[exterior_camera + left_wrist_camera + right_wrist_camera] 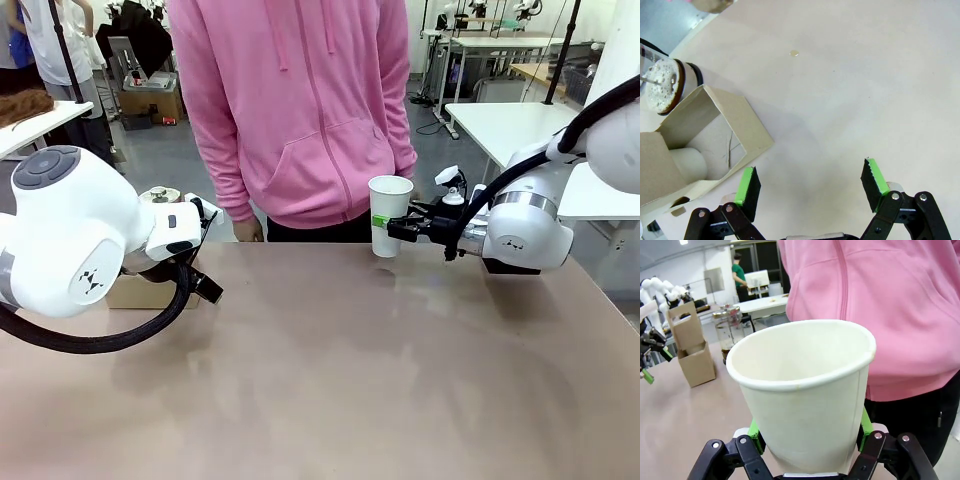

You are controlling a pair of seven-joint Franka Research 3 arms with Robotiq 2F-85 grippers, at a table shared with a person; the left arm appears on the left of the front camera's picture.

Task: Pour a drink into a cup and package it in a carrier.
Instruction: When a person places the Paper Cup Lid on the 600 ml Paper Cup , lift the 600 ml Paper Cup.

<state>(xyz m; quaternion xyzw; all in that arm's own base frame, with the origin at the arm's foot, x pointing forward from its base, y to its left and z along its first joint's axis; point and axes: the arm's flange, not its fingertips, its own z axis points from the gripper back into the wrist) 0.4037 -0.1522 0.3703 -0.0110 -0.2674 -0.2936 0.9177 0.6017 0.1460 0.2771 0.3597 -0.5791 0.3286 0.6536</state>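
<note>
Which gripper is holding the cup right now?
The right gripper, shut on the white cup; the left gripper hangs open, empty, beside the carrier.

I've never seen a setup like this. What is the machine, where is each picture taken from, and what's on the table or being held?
Two white robot arms work at a brown table; a person in a pink hoodie stands at the far side. The front view looks across the table from between the arms. The other two pictures come from a camera on each wrist, looking along that arm's two-fingered hand. The right hand grips a white paper cup near the person. The left hand is open, holding nothing, above the table beside a brown cardboard carrier and a glass press jug.
</note>
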